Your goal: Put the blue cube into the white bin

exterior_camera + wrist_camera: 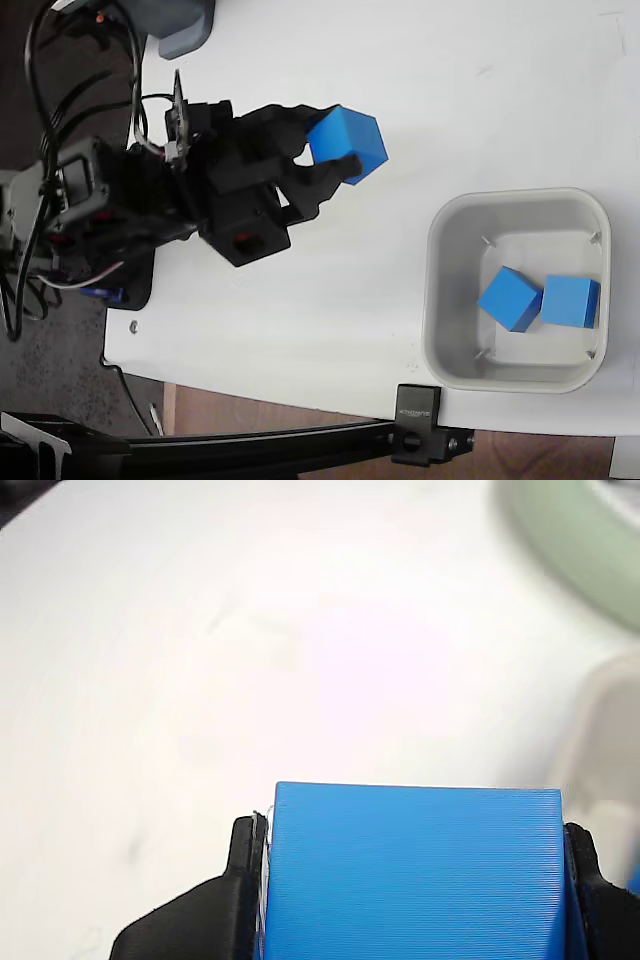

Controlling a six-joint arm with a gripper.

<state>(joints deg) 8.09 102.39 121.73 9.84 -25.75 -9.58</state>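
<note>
Gripper: closed on the blue cube. Wrist view confirms it: one black finger pressed against the cube's left face, the other just visible at its right face, no gap on either side. Cube fills the lower half of that view, top face level. Grip looks square and secure (judgement).

Position: in the fixed view the cube is held over bare table, toward the upper-middle of the white surface, well apart from the white bin. Whether it is lifted clear of the table or resting on it cannot be told from above; the cube looks larger than those in the bin, which suggests it is raised.

Bin: sits at the table's lower right corner in the fixed view, close to the bottom edge. Two more blue cubes already lie inside, a tilted one and a squarer one, touching each other near the bin's middle. In the wrist view a pale, blurred rim edge shows at the right.

Progress: pick done; carry and release not yet done. Remaining: move the cube right and down across the table until over the bin opening, then open the fingers. Free floor space remains in the bin's left part and upper part, so the drop should not be crowded.
</note>
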